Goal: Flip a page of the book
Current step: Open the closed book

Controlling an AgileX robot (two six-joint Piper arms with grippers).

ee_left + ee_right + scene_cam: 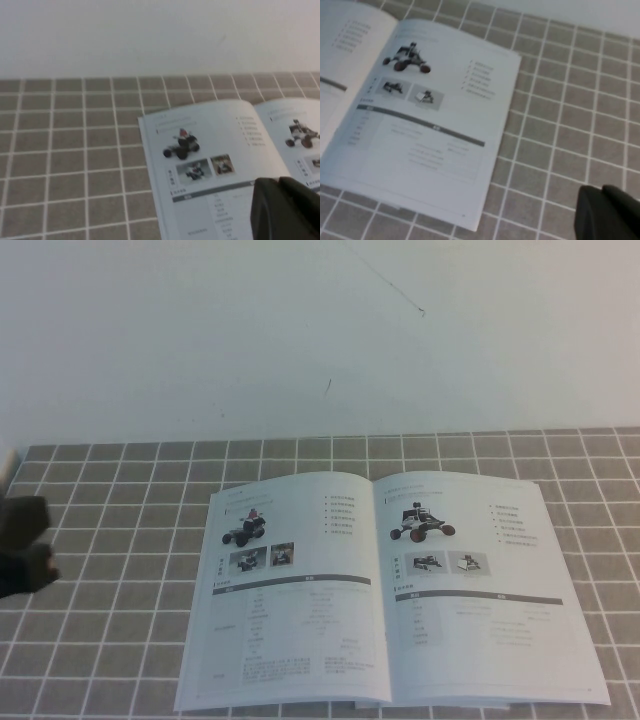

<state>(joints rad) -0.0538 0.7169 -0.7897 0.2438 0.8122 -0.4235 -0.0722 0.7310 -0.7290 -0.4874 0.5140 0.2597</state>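
The book point(385, 590) lies open and flat on the grey tiled mat. The page point(480, 590) is its right leaf, showing a black-red wheeled robot above two small photos; it also shows in the right wrist view point(420, 120). The left leaf point(290, 610) shows a buggy, two photos and a longer table, also seen in the left wrist view point(210, 165). My left gripper point(45, 545) is shut and empty at the mat's far left, apart from the book; its dark tips point(277, 181) show in its wrist view. My right gripper point(600, 189) is shut and empty above bare tiles beside the book's right edge, out of the high view.
The grey tiled mat point(120, 620) surrounds the book, with bare tiles to its left and right. A plain white surface point(320, 330) lies behind the mat.
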